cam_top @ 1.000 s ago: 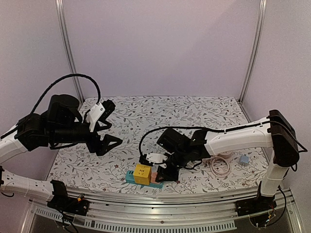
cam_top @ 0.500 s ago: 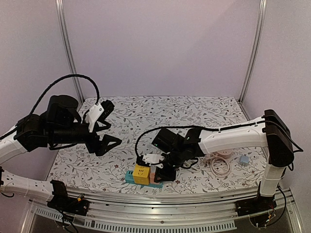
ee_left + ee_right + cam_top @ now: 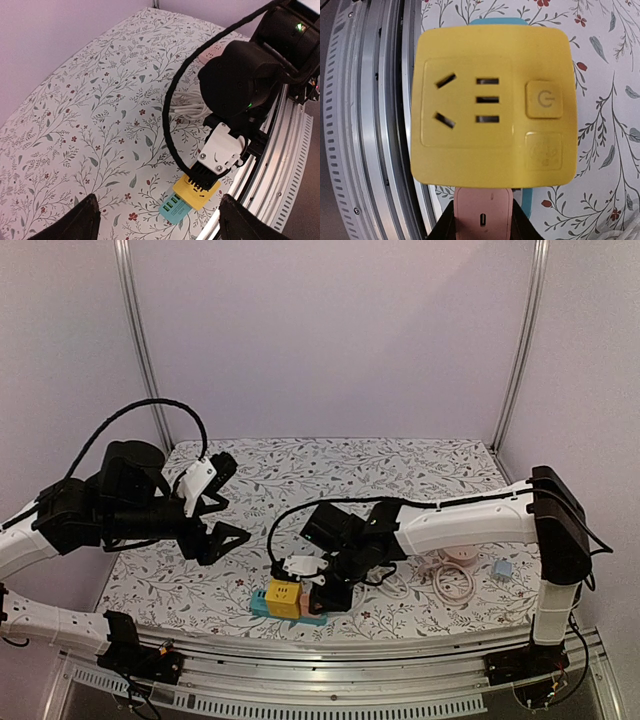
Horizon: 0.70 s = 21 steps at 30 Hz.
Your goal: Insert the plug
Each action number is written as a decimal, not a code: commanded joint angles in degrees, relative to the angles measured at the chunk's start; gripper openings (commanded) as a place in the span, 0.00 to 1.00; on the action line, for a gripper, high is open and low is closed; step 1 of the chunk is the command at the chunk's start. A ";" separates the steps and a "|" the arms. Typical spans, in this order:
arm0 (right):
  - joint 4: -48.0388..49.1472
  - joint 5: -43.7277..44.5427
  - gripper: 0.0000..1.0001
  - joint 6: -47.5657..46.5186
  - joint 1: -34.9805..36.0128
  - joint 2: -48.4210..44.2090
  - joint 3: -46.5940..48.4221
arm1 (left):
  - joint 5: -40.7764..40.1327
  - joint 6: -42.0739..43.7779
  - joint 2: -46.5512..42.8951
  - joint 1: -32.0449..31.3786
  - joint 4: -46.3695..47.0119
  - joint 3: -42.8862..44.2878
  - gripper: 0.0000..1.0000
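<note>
Across the cell floor: table (image 3: 400, 465) covered in a floral-print cloth, with an aluminium rail (image 3: 400, 652) along its near edge.

Left arm (image 3: 110, 505): raised over the left part of the table, well apart from the work. Left gripper (image 3: 228, 502) has its jaws spread wide with nothing between them. Its wrist camera looks down at the socket from a distance.

Right arm (image 3: 460, 525): reaches from the right side across to the near centre and is bent down to the table edge. Right gripper (image 3: 482, 227) is clamped on the pink plug (image 3: 482, 210); its dark fingers sit on either side of the plug body.

White cable coil (image 3: 452, 580): lies on the cloth under the right forearm, right of the socket.

Yellow socket block (image 3: 490, 107): sits on a teal base (image 3: 172, 210) at the near edge of the table, just beside the rail. Its top face is turned to the right wrist camera, showing two slanted slots, three straight slots and a power button.

Pink plug: at the block's edge on the gripper side, overlapping that edge in the wrist view, with a small oval port on its visible face. Cannot tell whether its pins are seated in anything.

Small blue object (image 3: 502, 568): lies on the cloth at far right, beyond the coil.
</note>
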 commanded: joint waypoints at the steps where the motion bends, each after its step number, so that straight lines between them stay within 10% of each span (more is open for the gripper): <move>1: -6.64 3.45 0.00 0.61 0.60 7.30 -3.05 | -0.56 0.79 -0.94 -0.36 0.15 -1.02 0.82; 21: -3.83 5.41 0.04 2.48 0.75 12.19 -2.60 | -0.78 2.35 -0.45 1.32 -2.50 0.92 0.82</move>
